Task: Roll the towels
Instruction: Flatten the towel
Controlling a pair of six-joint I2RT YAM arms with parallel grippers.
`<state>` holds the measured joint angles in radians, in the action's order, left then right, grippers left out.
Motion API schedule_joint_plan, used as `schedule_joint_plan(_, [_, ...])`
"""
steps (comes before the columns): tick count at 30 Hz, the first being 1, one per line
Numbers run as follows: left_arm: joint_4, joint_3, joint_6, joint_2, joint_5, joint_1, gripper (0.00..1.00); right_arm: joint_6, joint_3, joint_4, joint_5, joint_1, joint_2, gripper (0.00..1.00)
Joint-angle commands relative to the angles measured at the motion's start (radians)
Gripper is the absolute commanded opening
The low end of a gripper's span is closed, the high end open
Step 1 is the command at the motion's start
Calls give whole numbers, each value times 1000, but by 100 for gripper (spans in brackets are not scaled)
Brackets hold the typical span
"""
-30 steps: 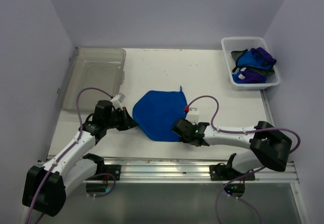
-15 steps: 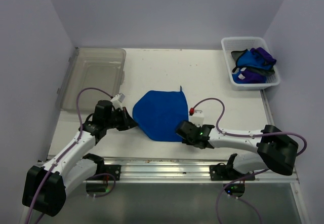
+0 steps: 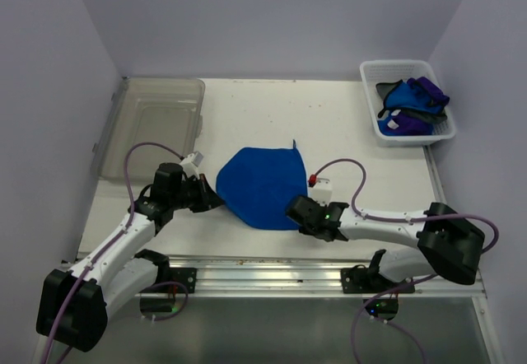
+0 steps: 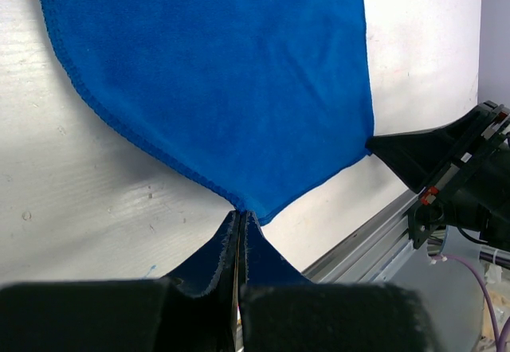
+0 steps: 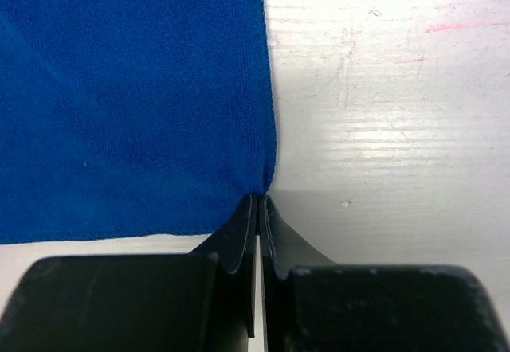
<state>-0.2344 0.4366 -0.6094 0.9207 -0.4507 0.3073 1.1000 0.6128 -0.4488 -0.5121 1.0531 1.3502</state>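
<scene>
**Royal blue cloth towel pinched at two corners**

The towel lay flat on the white table, toward its near edge. The left gripper was clamped tight on its left corner, and the right gripper was clamped on its near right corner. Bare tabletop stretched beyond its far edge. A white mesh basket of blue and purple towels sat in the far right corner, and a clear plastic bin in the far left.
</scene>
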Motion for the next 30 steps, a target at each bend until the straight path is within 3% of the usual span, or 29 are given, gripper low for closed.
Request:
schedule_joint_plan(1, [-6, 45, 11, -17, -2, -2, 0, 14, -30, -53, -23, -15, -42, 0])
schedule_joint_plan(6, [-40, 91, 7, -34, -5, -2, 0, -29, 28, -131, -87, -36, -157, 0])
schedule_joint_plan(16, [-181, 410, -4, -111, -22, 1, 0, -207, 300, -335, -319, -64, -434, 0])
schedule_joint_plan(30, [-342, 672, -75, -275, -2, 4, 0, -351, 580, -478, -298, -62, -625, 0])
